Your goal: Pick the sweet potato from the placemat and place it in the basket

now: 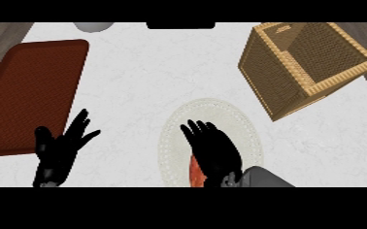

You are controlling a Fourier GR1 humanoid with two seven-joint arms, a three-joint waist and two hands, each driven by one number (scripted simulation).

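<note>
Right hand lower centre, fingers straight, slightly apart over sweet potato on pale placemat. Left hand lower left, fingers spread. Basket upper right.

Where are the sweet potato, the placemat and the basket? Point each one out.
sweet potato (195,172): head view, orange side showing left of the right hand (213,151).
placemat (172,140): head view, bare left part of the pale oval mat.
basket (283,85): head view, woven front wall.
</note>
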